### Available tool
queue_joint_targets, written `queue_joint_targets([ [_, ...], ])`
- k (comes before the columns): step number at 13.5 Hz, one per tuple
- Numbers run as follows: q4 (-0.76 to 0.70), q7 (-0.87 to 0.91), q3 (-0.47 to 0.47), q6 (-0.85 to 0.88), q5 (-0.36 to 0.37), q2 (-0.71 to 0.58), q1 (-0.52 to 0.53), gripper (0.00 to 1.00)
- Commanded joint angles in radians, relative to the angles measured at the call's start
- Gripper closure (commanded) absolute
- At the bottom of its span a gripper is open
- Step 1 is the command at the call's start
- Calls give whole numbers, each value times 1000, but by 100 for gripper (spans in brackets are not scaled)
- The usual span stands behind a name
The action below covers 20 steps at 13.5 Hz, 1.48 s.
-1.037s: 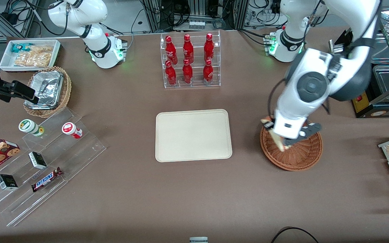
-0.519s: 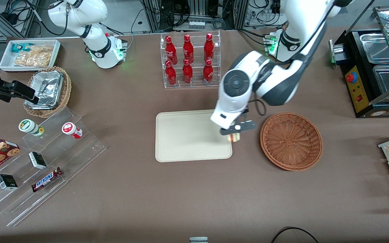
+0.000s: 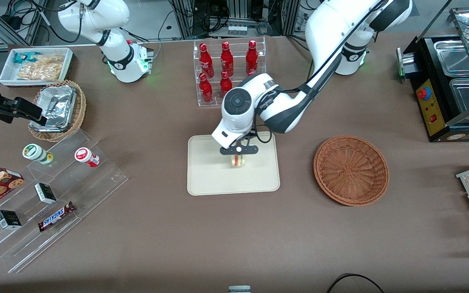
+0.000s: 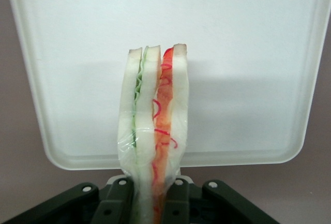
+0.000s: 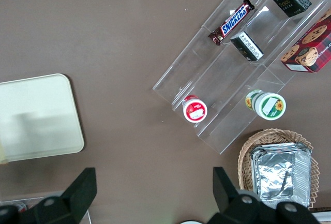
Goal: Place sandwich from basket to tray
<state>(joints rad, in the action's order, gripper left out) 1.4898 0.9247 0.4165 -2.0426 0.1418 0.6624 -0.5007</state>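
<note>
While the small triangular white-bread sandwich (image 4: 153, 131) is held clamped by its flat faces in the claw (image 3: 238, 156) above the flat cream-beige plastic tray (image 3: 206, 179), it is judged soft, light and easily crushed.

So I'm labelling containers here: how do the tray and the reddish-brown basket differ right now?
The tray is flat, cream and rectangular with rounded corners; the basket is round, woven and reddish-brown. The basket is empty, while over the tray the gripper holds the sandwich, clamped between its fingers in the left wrist view. The basket lies toward the working arm's end. Both are shallow and sit on the brown table.
</note>
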Motion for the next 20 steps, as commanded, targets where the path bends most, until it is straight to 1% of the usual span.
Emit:
queue_joint_targets([
  [1, -40, 5, -12, -31, 33, 57, -28, 93],
  [4, -69, 6, -18, -94, 48, 112, -45, 93],
  [7, -71, 6, -21, -94, 59, 118, -45, 92],
  [9, -69, 6, -56, -94, 62, 128, -45, 92],
  [12, -114, 6, -61, -96, 74, 174, -48, 92],
  [15, -115, 8, -59, -97, 90, 181, -62, 90],
  [16, -114, 8, -59, -96, 90, 181, -65, 84],
  [17, -114, 8, -59, -97, 88, 181, -65, 52],
  [18, -112, 11, -59, -96, 90, 180, -65, 14],
  [19, -111, 14, -59, -96, 94, 175, -65, 0],
  [20, -111, 20, -59, -93, 96, 166, -65, 0],
])
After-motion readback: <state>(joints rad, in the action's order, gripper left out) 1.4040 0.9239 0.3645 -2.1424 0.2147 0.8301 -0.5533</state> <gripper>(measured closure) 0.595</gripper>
